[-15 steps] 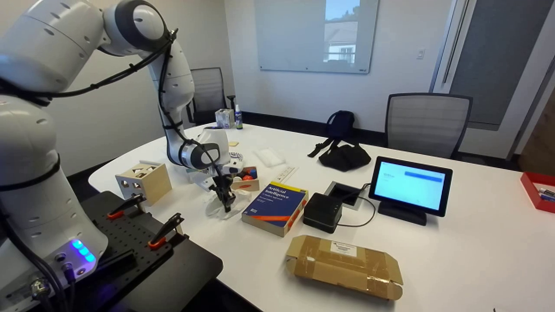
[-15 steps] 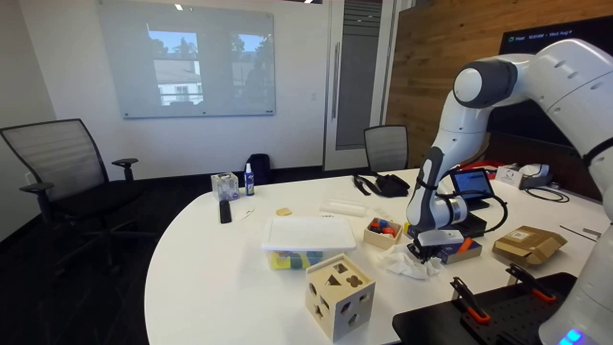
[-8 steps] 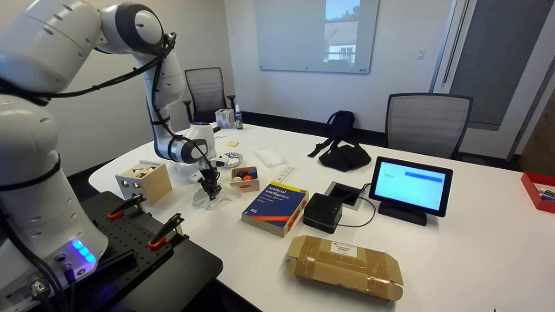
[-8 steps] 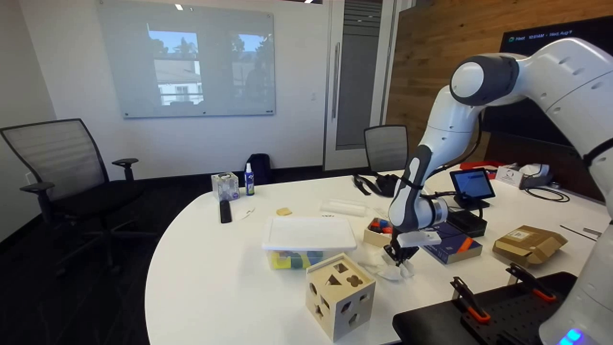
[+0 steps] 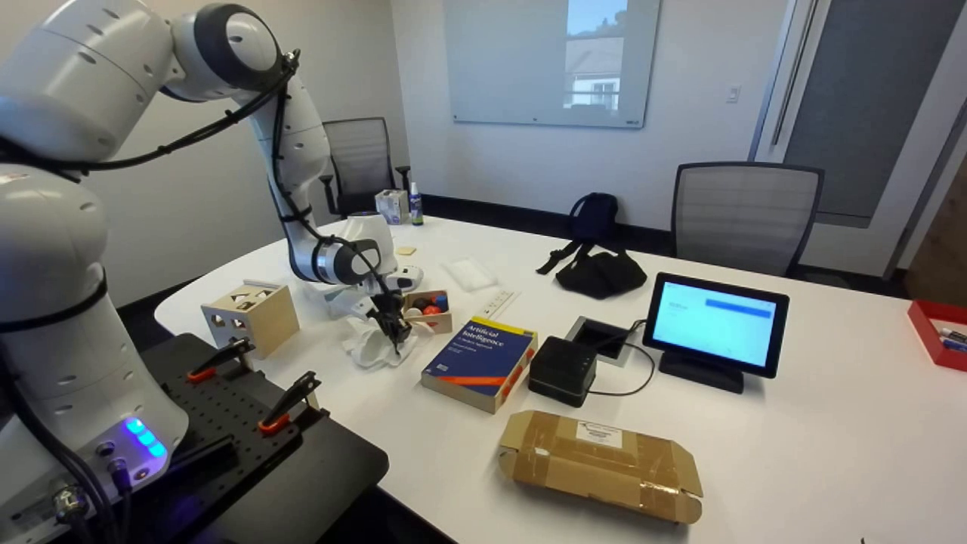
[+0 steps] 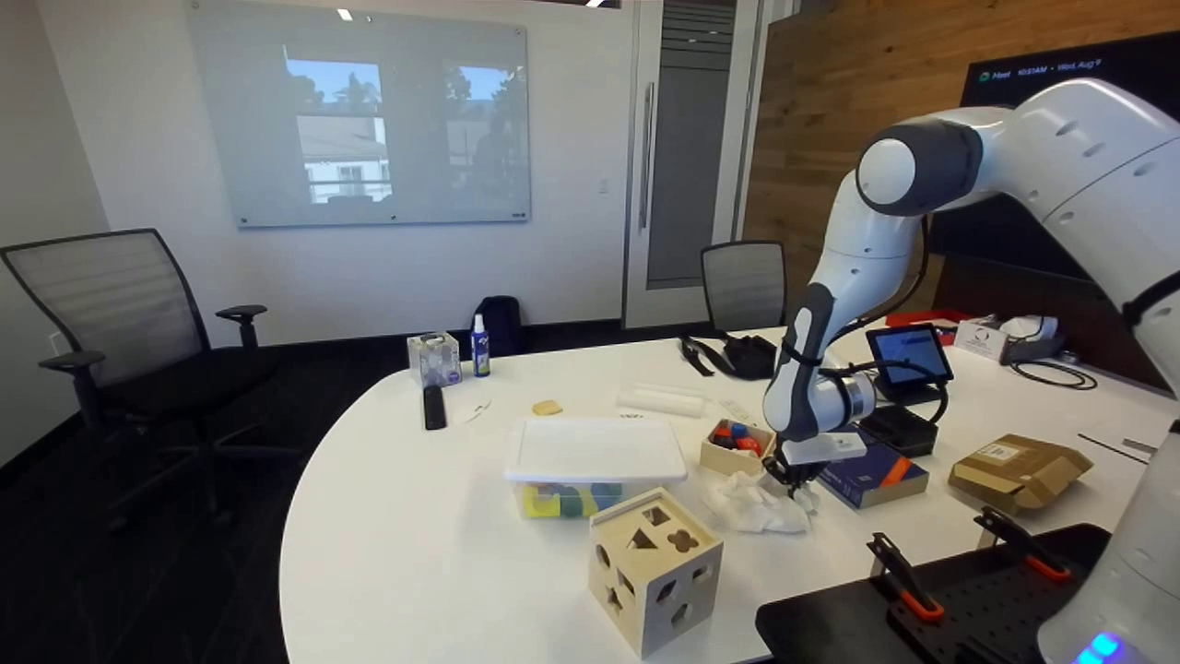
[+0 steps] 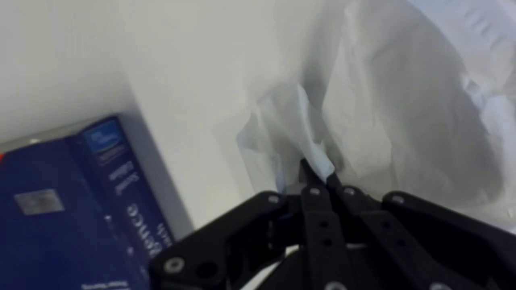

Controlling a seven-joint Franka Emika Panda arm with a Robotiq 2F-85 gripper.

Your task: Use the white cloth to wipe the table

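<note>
The white cloth lies crumpled on the white table, between the wooden shape cube and the blue book. It also shows in an exterior view and spreads up and right in the wrist view. My gripper is shut on a fold of the cloth, pinched between the fingertips. In both exterior views the gripper points down low over the table, at the book side of the cloth. Most of the cloth trails on the table toward the cube.
The blue book lies close beside the gripper, also at left in the wrist view. A small wooden box of blocks stands behind the cloth. The shape cube and lidded plastic bin stand on the cube side.
My gripper moved with the cloth away from the book toward the cube, then back toward the book. The cloth stayed in its grip and bunched up differently.
</note>
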